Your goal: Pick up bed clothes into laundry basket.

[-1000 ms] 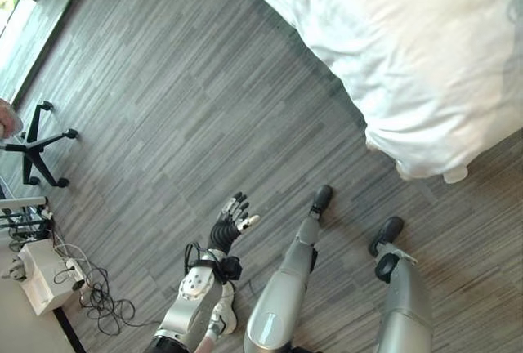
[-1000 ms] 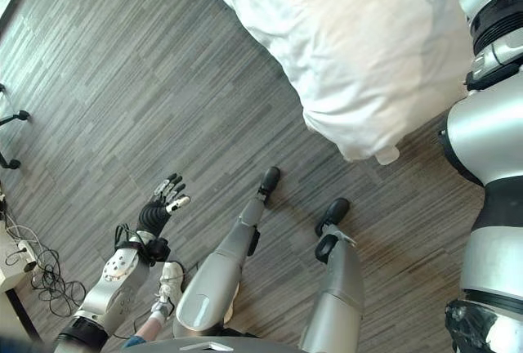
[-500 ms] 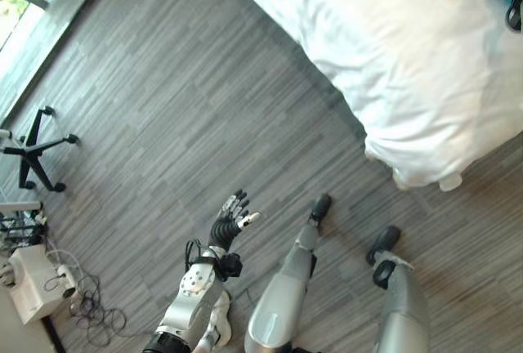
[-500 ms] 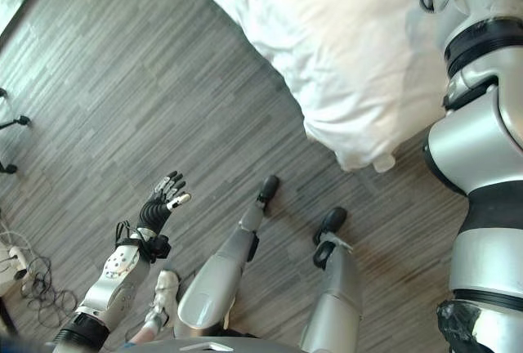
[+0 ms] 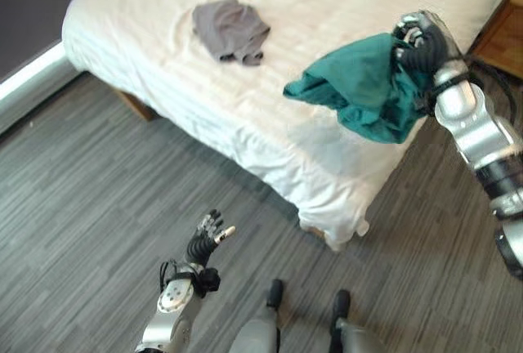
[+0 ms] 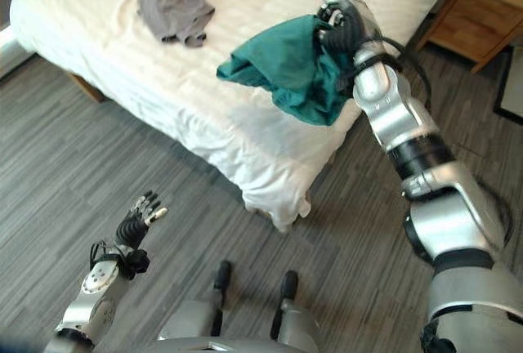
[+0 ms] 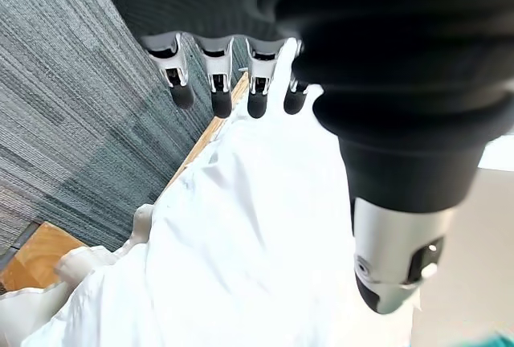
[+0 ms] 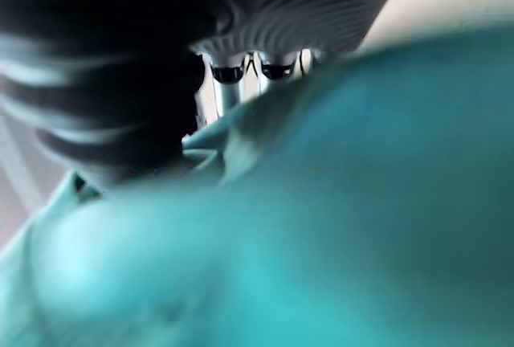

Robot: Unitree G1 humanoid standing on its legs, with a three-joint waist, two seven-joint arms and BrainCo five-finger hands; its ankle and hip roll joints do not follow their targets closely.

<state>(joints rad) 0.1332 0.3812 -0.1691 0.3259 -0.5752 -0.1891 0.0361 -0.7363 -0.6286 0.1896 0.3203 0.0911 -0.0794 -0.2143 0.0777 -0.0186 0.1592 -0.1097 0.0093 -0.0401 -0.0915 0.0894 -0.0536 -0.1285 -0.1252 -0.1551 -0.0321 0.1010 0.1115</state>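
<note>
The teal garment (image 5: 368, 91) hangs bunched in the air above the near corner of the bed (image 6: 245, 108), lifted clear of the sheet, its folds drooping below the right robot hand (image 6: 343, 26), whose fingers are clenched around the upper edge of the cloth. It is held high like this, I judge, so the loose fabric will not drag on the mattress while it is carried toward a laundry basket. No basket can be made out from here, so nothing can be said of what it holds. A second piece, a grey garment (image 5: 231, 30), lies crumpled on the bed, farther from the robot than the teal one and well apart from it, not yet collected. The left robot hand (image 5: 204, 243) hovers low over the grey wood floor (image 5: 98, 206) in front of the bed, fingers relaxed and straight, holding nothing. A wooden nightstand (image 6: 482, 10) stands just beside the bed.
</note>
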